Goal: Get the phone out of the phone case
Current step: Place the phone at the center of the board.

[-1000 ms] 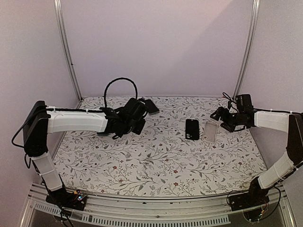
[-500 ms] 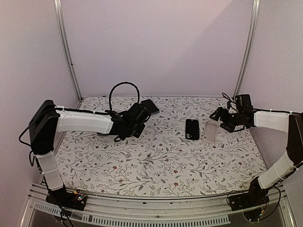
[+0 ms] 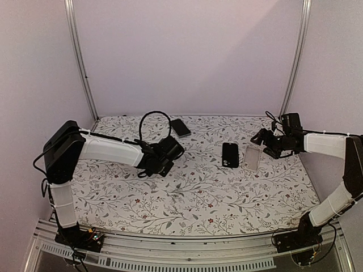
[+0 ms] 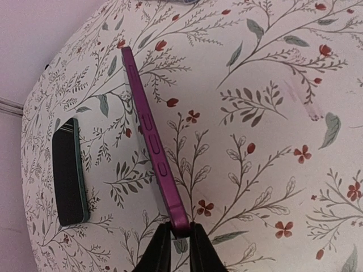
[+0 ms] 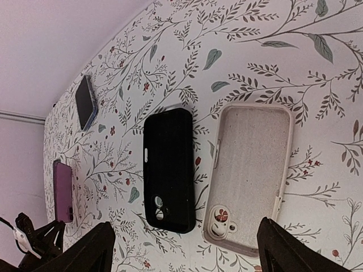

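Beige case (image 5: 249,175) beside black case (image 5: 167,170); purple phone (image 4: 153,141)

An empty black case lies on the desk (image 3: 187,198), right of centre. Another empty case (image 3: 252,157) lies just beside it, on its right. A phone (image 3: 180,127) lies at the far edge, left of centre. A second phone (image 4: 152,141), turned on edge, is near the first, on its near side, one end in the left tool (image 4: 180,229).

Black phone case (image 5: 168,170) beside empty beige case (image 5: 249,170) on floral surface (image 5: 272,56), between spread fingers (image 5: 289,249) of the right claw (image 5: 186,225).
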Robot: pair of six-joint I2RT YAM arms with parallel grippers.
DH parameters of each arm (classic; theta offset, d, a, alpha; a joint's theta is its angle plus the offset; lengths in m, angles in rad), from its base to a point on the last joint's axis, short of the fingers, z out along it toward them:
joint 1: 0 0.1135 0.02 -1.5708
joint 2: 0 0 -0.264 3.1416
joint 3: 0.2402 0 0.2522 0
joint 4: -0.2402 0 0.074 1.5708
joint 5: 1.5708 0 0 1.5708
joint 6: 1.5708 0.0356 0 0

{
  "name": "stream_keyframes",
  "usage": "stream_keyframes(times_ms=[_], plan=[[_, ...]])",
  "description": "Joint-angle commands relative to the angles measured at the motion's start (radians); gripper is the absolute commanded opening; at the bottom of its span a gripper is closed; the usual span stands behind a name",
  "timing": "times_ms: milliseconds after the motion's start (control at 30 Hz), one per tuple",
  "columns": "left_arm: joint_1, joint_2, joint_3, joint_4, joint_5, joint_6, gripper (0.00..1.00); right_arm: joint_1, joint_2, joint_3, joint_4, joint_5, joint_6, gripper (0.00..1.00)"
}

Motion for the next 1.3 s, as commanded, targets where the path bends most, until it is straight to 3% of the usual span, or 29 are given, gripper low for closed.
stream_keyframes(times_ms=[0, 733, 1167, 1267], plan=[[-0.024, 0.021, -0.016, -0.031, 0.011, -0.041, 0.13, 0.010, 0.011, 0.020, 0.001, 0.009, -0.015, 0.90], [0.024, 0.021, -0.057, -0.050, 0.096, -0.081, 0.20, 0.025, 0.036, 0.038, 0.008, -0.004, -0.018, 0.90], [0.065, -0.002, 0.067, -0.047, 0.196, -0.056, 0.21, 0.050, 0.022, 0.043, 0.005, 0.008, -0.035, 0.91], [0.077, -0.020, 0.095, -0.047, 0.240, -0.064, 0.25, 0.069, 0.026, 0.063, 0.000, 0.015, -0.049, 0.91]])
